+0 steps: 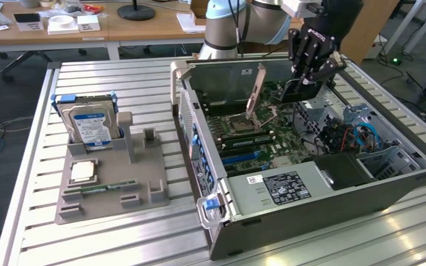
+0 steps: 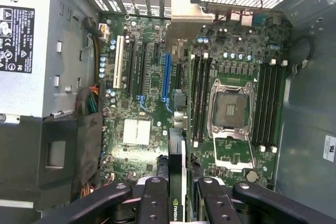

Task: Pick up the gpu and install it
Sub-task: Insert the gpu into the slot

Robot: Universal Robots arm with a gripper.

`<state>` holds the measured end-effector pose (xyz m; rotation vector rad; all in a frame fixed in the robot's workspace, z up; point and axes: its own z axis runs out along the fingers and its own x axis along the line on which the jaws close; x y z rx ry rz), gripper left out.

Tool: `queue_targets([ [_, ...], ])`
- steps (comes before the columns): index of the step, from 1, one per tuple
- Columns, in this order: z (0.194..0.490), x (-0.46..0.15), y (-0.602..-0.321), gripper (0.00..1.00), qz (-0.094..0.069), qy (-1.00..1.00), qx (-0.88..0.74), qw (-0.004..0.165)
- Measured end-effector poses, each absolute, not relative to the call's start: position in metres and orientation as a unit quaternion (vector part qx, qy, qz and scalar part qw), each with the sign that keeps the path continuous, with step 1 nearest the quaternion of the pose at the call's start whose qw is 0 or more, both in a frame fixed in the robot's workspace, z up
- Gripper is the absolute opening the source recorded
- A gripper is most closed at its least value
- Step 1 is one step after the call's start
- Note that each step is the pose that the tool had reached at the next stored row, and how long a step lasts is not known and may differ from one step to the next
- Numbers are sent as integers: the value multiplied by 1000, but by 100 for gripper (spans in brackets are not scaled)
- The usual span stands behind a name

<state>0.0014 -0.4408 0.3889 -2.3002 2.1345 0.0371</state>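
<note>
Exterior high; wrist close above shared motherboard [image 2: 131, 156], seemingly.

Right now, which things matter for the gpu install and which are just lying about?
Job in hand:
- gpu, held in the gripper
- open PC case
- motherboard

Lying about:
- hard drive
- RAM stick
- chip
- grey holder they sit on
</note>
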Motion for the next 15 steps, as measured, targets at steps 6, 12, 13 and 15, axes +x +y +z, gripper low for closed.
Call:
queue_targets([
  [6,384,-1,-441,26,11,680,-733,2],
  [12,384,-1,-441,26,11,680,-733,2],
  [13,383,-1,-441,26,12,680,-733,2],
  [15,380,-1,-441,26,11,680,-733,2],
])
